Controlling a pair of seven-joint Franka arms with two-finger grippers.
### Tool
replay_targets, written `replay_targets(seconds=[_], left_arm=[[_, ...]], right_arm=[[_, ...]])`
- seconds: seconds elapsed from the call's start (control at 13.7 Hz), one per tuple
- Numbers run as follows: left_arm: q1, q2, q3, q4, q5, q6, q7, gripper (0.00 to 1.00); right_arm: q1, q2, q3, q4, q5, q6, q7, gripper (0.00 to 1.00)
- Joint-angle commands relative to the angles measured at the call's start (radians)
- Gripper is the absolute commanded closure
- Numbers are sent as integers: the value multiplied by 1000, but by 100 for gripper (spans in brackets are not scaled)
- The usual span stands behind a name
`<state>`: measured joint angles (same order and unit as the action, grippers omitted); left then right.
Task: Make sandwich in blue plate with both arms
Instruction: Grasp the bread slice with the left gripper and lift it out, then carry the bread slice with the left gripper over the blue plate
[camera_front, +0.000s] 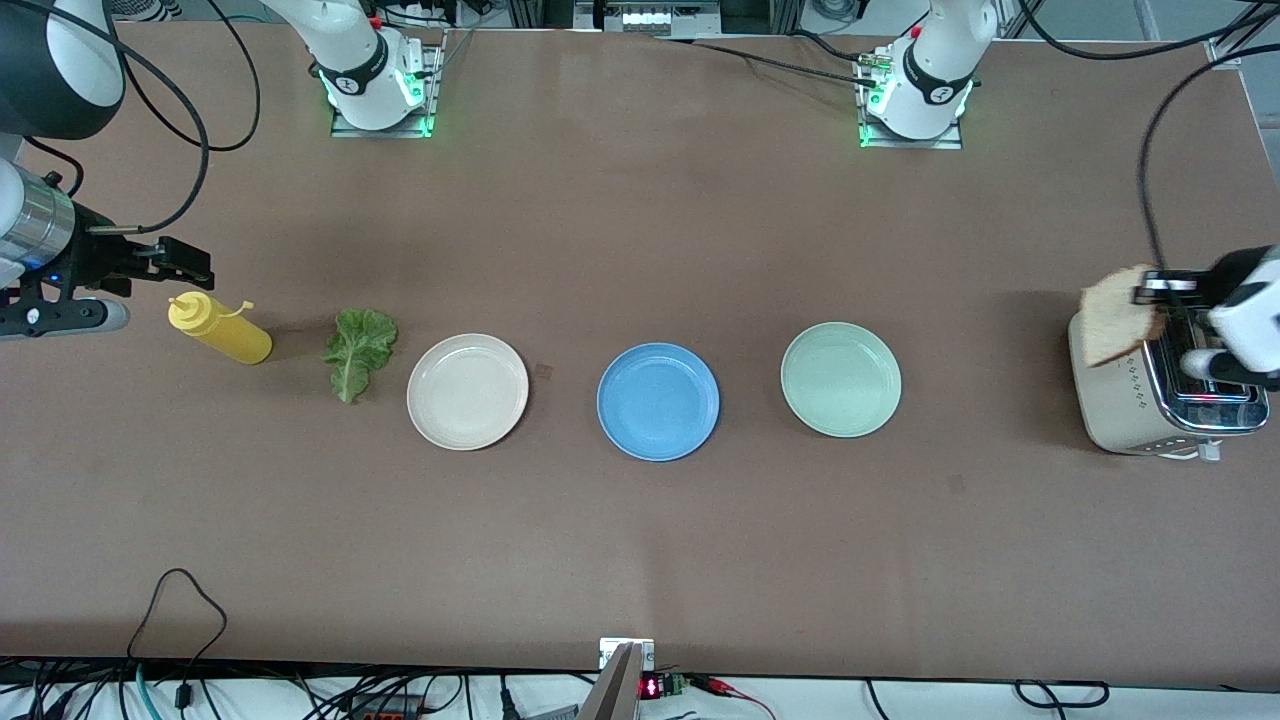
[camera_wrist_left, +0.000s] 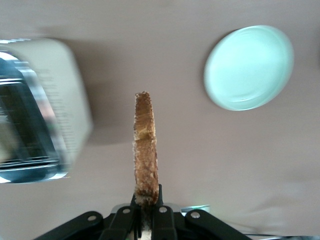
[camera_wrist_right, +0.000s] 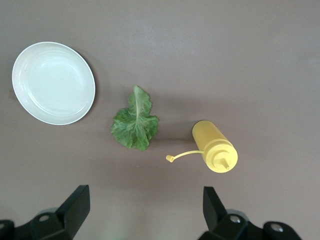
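The blue plate lies bare at the table's middle, between a beige plate and a pale green plate. My left gripper is shut on a tan toasted bread slice and holds it on edge over the toaster. In the left wrist view the slice stands up from the shut gripper. A green lettuce leaf lies flat beside the beige plate. My right gripper is open and empty, over the table by the yellow bottle; its wrist view shows the leaf.
The beige toaster stands at the left arm's end of the table. The pale green plate shows in the left wrist view. The yellow squeeze bottle stands upright beside the leaf, the beige plate past the leaf.
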<state>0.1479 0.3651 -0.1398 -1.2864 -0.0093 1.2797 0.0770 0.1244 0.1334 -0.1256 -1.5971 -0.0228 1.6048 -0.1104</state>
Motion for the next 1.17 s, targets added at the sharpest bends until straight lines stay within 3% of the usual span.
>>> replay_targets(seconds=[0.0,0.22,0.66,1.1], left_arm=[[-22,11,-56,-16,-110,15,-145,99],[-155,14,-69,-22,-187,97,-362,99],[-407,106,-67,-30,-296,396,-387,99],[-487,230,-69,-42,-371,653,-441,99]], right_arm=[[-5,-6,4,-3,-3,3,-9,0],[-3,-6,4,-3,-2,3,-9,0],[-5,-5,4,-3,-3,4,-9,0],[-5,-5,4,-3,-3,9,-9,0]])
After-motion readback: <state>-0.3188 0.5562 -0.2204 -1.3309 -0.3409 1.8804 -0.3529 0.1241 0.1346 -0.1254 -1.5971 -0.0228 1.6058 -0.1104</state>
